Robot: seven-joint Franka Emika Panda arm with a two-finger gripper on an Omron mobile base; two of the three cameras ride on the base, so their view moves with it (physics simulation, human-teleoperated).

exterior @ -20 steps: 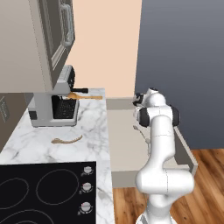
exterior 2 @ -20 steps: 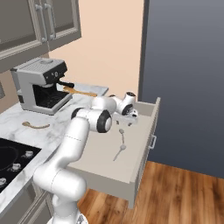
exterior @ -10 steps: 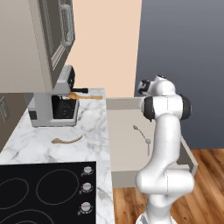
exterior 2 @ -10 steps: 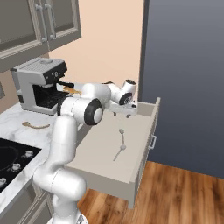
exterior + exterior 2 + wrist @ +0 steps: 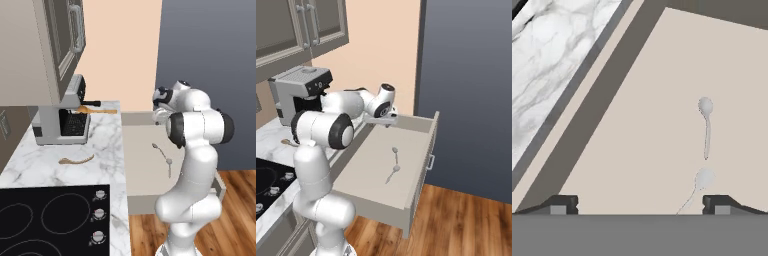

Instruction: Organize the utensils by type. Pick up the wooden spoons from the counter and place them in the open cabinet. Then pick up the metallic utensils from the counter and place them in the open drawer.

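Silver metallic utensils [image 5: 706, 125]: two slim spoons, drawer [image 5: 637, 150] | gripper [image 5: 640, 204]: spread wide, empty

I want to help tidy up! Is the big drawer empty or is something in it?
Not empty. The open drawer has two metal spoons lying on its pale floor.

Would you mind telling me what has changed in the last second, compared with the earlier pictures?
The gripper rose from low over the open drawer, away from the two metal spoons, and swung toward the drawer's back end; its jaws stay open and empty. The spoons lie unmoved in the drawer, as do the wooden spoons on the counter.
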